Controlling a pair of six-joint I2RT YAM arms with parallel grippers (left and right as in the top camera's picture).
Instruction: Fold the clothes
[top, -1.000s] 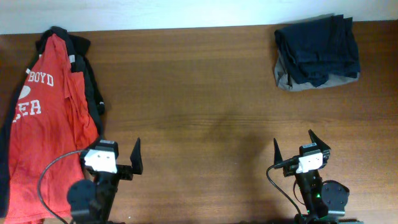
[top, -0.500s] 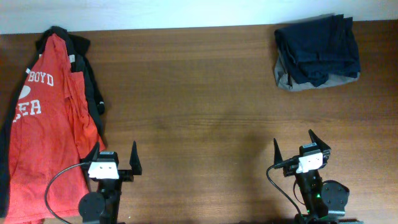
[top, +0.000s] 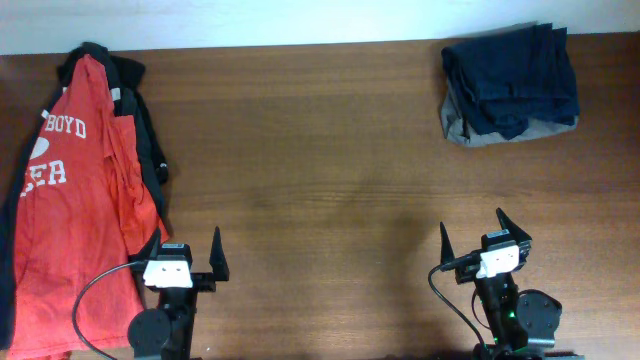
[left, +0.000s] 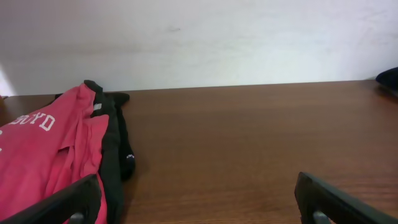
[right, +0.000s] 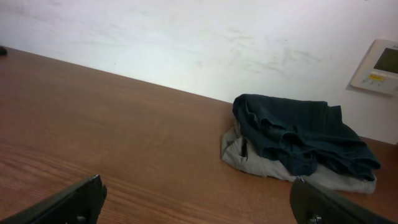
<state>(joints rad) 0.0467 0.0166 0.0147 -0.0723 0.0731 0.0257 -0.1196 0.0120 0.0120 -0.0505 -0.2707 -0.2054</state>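
Clothes: red T-shirt (top: 75, 200) laid over dark garments (top: 147, 125) at surface (top: 320, 150) left edge; navy garment (top: 510, 78) bunched far right. Left fingers (top: 217, 255), right fingers (top: 446, 246) spread wide, empty. Risk: stacked layers pinched together, both dragged.

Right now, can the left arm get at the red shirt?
Probably yes. The left gripper stands open right beside the red shirt, and nothing lies on top of the shirt or blocks the way to it.
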